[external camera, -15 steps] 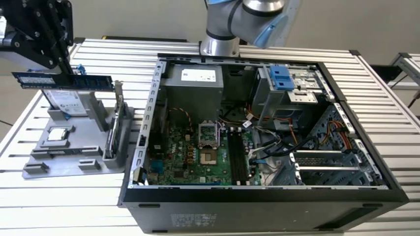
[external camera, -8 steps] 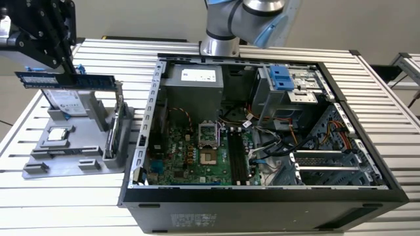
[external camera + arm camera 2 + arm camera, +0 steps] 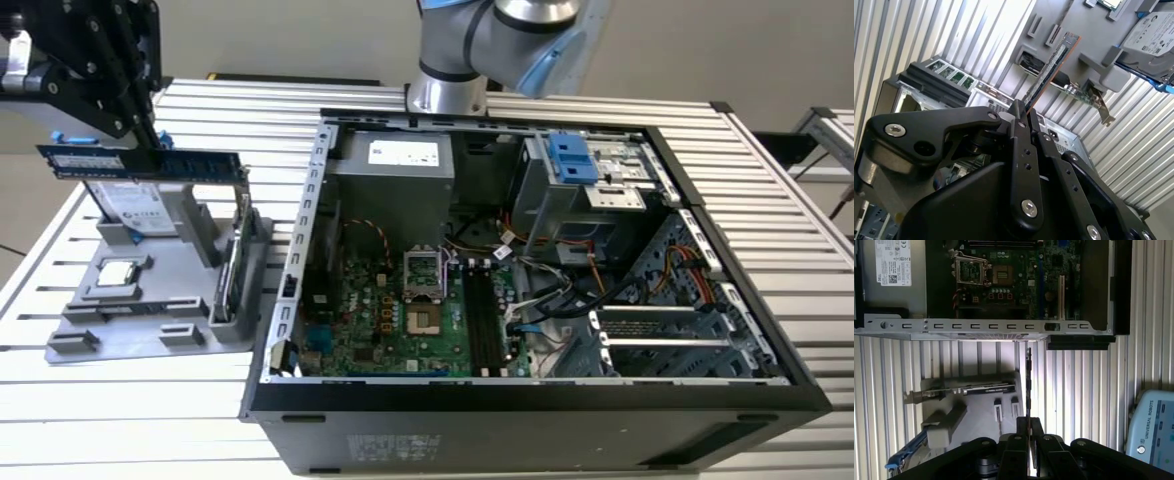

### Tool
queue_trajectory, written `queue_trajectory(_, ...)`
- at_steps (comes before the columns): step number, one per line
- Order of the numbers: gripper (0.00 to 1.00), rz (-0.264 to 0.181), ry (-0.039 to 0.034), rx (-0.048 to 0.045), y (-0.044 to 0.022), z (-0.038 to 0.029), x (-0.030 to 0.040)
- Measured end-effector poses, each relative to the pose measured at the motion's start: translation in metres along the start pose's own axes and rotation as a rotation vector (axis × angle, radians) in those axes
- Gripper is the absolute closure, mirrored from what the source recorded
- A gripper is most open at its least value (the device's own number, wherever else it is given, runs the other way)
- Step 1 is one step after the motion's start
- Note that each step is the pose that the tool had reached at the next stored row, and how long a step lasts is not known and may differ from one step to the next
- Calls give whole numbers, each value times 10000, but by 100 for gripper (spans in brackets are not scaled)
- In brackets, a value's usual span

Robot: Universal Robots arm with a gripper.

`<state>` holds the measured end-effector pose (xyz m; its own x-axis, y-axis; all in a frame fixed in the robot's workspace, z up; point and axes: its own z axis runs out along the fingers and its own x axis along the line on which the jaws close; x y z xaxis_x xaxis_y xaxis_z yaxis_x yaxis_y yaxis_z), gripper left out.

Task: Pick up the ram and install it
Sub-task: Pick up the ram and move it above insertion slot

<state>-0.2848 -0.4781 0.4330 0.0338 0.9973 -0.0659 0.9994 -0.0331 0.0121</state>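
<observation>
- The black hand (image 3: 147,140) is clenched tight on the long, thin, blue-green ram stick with little black chips (image 3: 144,164).
- The stick lies flat in the air above the grey plastic tray (image 3: 127,315).
- The open black computer box (image 3: 534,400) is on the exterior view's right of the tray.
- Both sit on the silver ribbed surface (image 3: 134,420).
- In both wrist views the stick (image 3: 1051,70) (image 3: 1028,385) pokes out from the fingers (image 3: 1015,120) (image 3: 1019,426).

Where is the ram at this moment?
The ram is clamped in the end effector at the exterior view's upper left, in the air above the gray parts stand, outside the open computer case.
</observation>
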Motion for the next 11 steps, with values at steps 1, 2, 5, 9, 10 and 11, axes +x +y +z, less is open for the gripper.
queue_trajectory(1, 100, 0, 0, 0, 5, -1, 0)
queue_trajectory(2, 100, 0, 0, 0, 11, -2, 0)
queue_trajectory(5, 100, 0, 0, 0, 28, -6, 1)
queue_trajectory(9, 100, 0, 0, 0, 50, -10, 1)
queue_trajectory(10, 100, 0, -1, 1, 55, -12, 1)
queue_trajectory(11, 100, 0, 0, 0, 61, -13, 1)
